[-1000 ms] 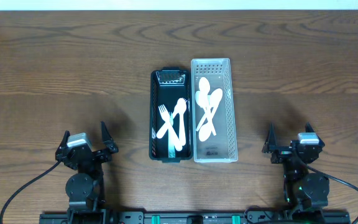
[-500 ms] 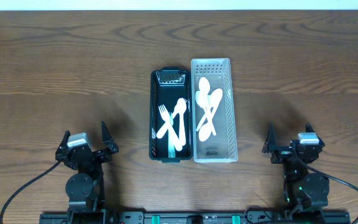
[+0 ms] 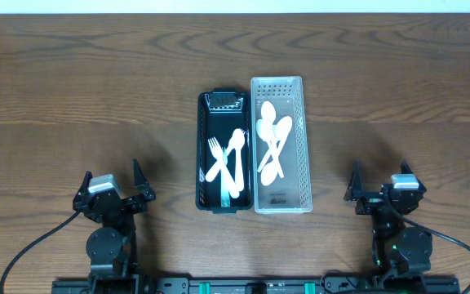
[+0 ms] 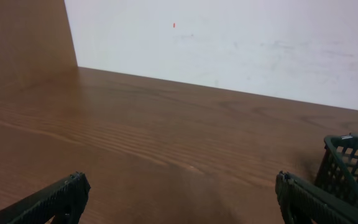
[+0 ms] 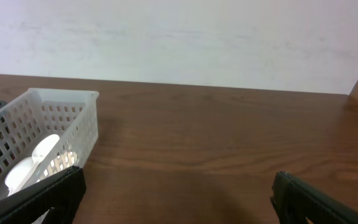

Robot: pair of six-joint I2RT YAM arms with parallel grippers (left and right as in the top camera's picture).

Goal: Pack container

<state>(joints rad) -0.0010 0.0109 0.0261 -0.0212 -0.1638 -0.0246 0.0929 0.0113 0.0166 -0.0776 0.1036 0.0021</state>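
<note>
A black basket [image 3: 202, 155] sits at the table's middle with white forks [image 3: 226, 160] in it. A white basket [image 3: 304, 155] stands right beside it, touching, with white spoons [image 3: 272, 140] inside. My left gripper [image 3: 109, 181] rests open and empty at the front left, well apart from the baskets. My right gripper [image 3: 379, 181] rests open and empty at the front right. The left wrist view shows its fingers [image 4: 179, 193] spread over bare wood, with the black basket's corner [image 4: 353, 163] at right. The right wrist view shows its fingers [image 5: 179, 190] spread, with the white basket [image 5: 48, 127] at left.
The wooden table [image 3: 72, 82] runs wide on all sides of the baskets. A white wall [image 4: 229, 43] stands behind the far edge. Cables trail from both grippers toward the front edge.
</note>
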